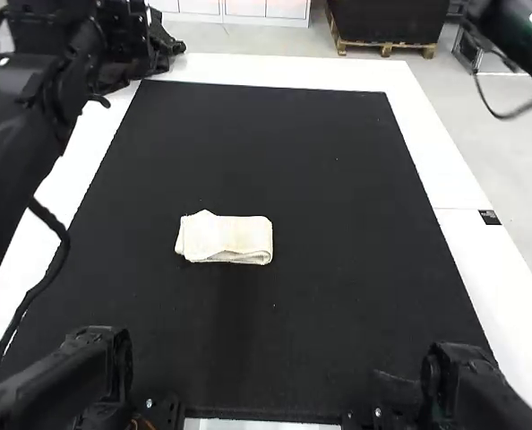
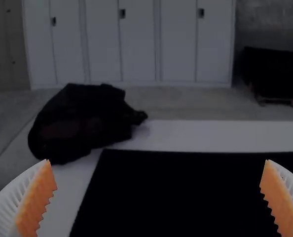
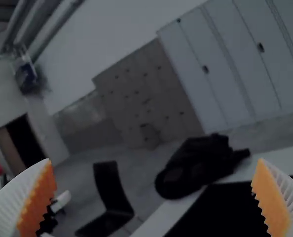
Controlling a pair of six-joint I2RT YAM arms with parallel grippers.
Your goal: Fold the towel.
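Perhaps catching just 1 layer would undo the folded towel (image 1: 226,238); my left hand (image 2: 157,160) and right hand (image 3: 154,159) gape wide, empty.

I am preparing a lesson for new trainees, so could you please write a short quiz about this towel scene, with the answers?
1. True or false: the towel lies fully spread out.
2. The towel rests directly on: a) the white tabletop; b) the black mat; c) the floor.
3. Fill in: the left gripper and the right gripper are both ____ (open or shut).

Key: 1. False, it lies folded; 2. b; 3. open
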